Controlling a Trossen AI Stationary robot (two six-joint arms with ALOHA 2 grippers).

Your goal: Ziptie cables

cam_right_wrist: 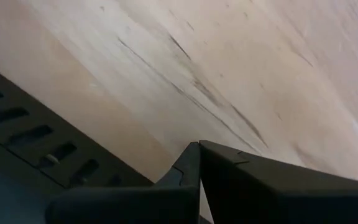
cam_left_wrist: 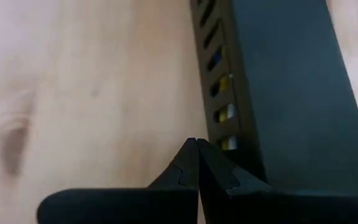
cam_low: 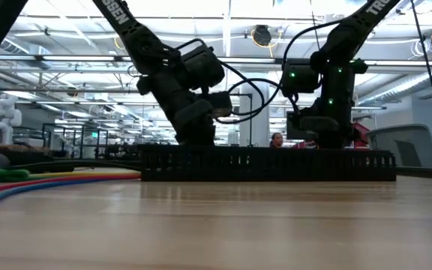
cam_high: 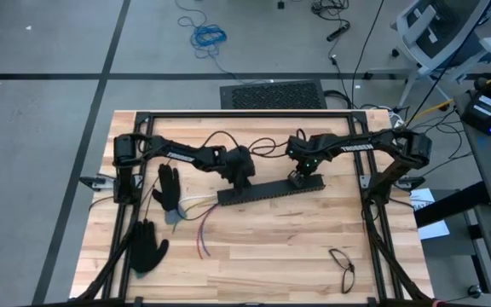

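The cables [cam_high: 196, 213], red, blue, white and yellow-green wires, lie loose on the wood left of a long black slotted bar [cam_high: 271, 189]. They also show in the low view at the left [cam_low: 51, 180]. Yellow and white show through the bar's slots [cam_left_wrist: 227, 112]. My left gripper [cam_left_wrist: 196, 144] is shut, slanting down at the bar's left end on its far side [cam_high: 244, 176]. My right gripper [cam_right_wrist: 199, 148] is shut and points down over bare wood just beyond the bar's right part [cam_high: 301, 177]. A thin dark looped strip [cam_high: 343, 266], perhaps a ziptie, lies at the near right. My left gripper has its shut fingertips [cam_left_wrist: 188, 155] right beside the black bar's slotted side wall [cam_left_wrist: 219, 118], coming down at a slant from the far left. Whether they touch the wall, I cannot tell.
Two black gloves [cam_high: 169, 186] [cam_high: 147, 247] lie at the table's left, near the cables. A black frame [cam_high: 245, 115] runs round the table's far and side edges. Bare wood [cam_high: 271, 247] spreads in front of the bar.
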